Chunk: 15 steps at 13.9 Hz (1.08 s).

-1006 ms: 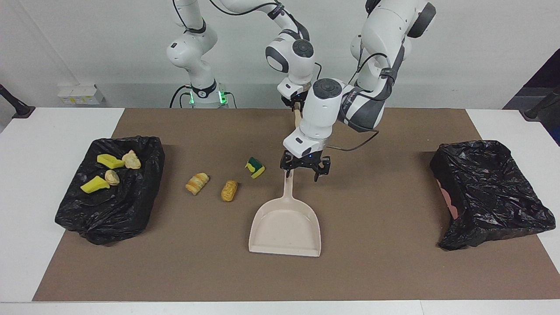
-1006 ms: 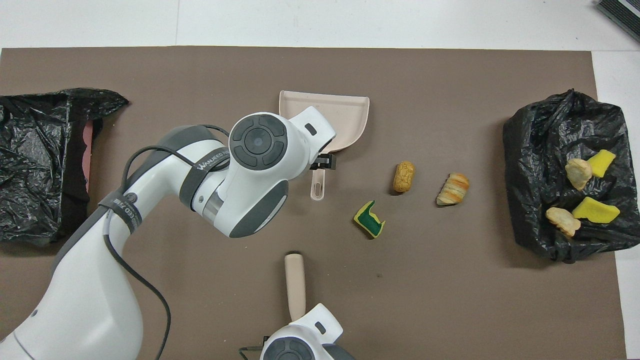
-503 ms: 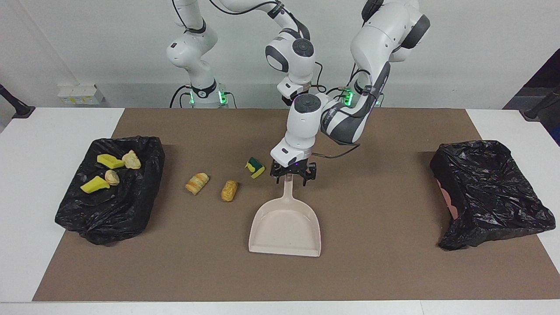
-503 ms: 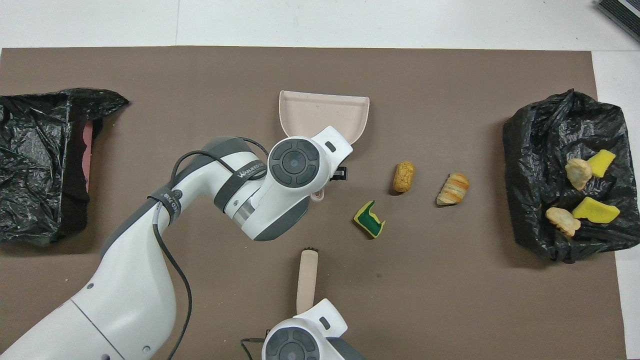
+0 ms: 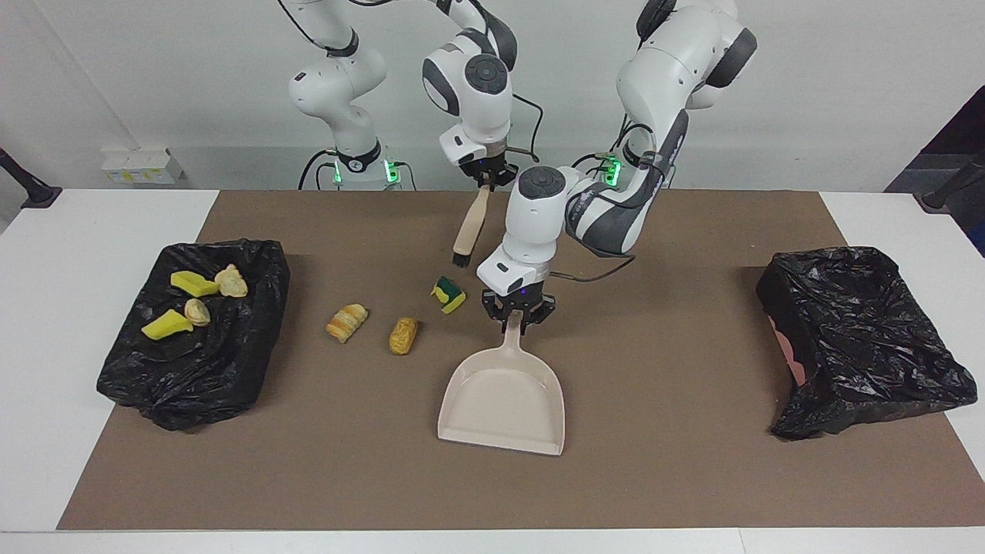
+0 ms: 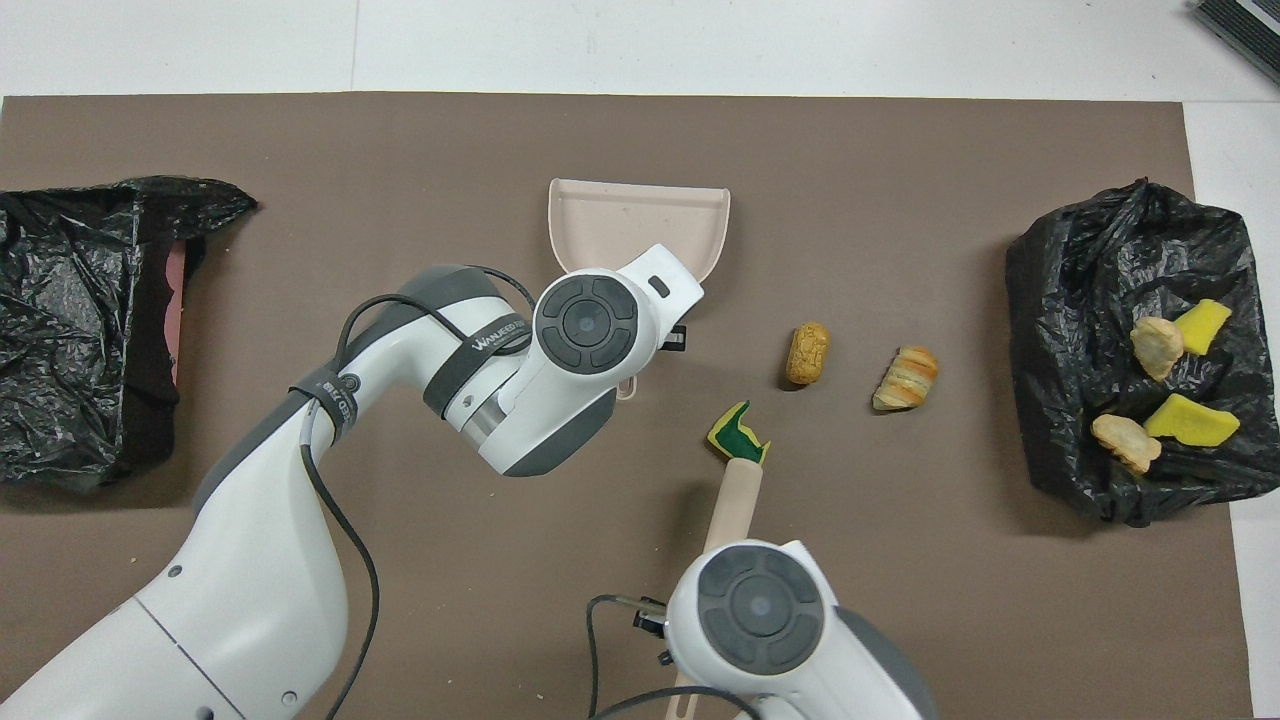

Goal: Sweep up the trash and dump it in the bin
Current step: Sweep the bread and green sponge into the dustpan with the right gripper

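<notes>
Since prev. frame, left gripper (image 5: pixel 517 322) is closing on dustpan handle (image 5: pixel 512 333); brush (image 5: pixel 468 230), gripped by right gripper (image 5: pixel 485 181), is swung over green-and-yellow sponge (image 5: pixel 449 294). Left fingertips are hidden in overhead view.

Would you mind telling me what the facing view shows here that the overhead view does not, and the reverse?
Facing view only: the left gripper closing on the dustpan handle, the right gripper holding the brush, and both arm bases.

Overhead view only: the brush tip reaching the green-and-yellow sponge; the wrists hide both grippers.

Both: three scraps on the mat, four in the bin at the right arm's end, and a second bin.
</notes>
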{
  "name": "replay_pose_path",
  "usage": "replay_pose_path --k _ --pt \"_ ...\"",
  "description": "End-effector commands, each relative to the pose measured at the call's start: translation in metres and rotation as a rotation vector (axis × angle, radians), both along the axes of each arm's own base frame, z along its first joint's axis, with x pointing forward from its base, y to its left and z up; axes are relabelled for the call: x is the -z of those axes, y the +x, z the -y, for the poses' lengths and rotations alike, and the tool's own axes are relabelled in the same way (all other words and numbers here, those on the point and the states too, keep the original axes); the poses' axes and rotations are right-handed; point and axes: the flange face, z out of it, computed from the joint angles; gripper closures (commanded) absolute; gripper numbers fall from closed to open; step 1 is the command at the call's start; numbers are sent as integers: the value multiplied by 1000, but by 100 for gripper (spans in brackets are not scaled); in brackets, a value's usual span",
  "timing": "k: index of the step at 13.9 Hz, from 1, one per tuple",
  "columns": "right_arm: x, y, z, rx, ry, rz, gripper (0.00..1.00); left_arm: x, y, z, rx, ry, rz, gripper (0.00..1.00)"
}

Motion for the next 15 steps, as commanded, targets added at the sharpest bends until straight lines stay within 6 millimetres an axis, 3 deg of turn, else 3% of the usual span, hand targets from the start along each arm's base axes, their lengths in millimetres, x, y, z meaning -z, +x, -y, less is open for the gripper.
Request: replay_pose_path --k 1,4,6,11,15 --pt "-15 25 60 -17 -8 14 100 -19 -5 -8 72 65 19 100" --pt "-13 55 114 -61 -18 24 100 -50 -2 -50 311 214 -19 100" --pt "-10 69 144 -112 -26 33 100 -59 -1 -75 457 287 -63 100" --pt "14 96 253 -242 -1 56 100 -52 3 -110 769 292 -128 100" --pt "46 102 303 -325 -6 88 100 -40 6 -129 1053 286 -144 100"
